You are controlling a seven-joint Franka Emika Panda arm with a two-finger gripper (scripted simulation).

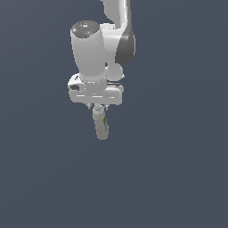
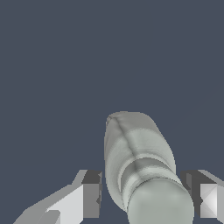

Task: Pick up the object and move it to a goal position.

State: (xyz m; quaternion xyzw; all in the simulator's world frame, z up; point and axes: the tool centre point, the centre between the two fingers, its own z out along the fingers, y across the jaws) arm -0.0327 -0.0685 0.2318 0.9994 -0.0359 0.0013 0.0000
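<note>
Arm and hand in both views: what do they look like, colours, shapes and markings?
The arm is glossy white, built of rounded cylindrical links, with a speckled grey cap on one joint and a dark grey panel on the link behind. The hand has a flat, wide white body. In the wrist view its fingers are blocky, light grey with dark tips. No cables or markings show.

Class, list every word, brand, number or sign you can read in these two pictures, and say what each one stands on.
None can be read. The bottle carries a green mark on its side in the exterior view, too small and blurred to make out as letters. In the wrist view the bottle shows no writing, and the fingers bear none.
</note>
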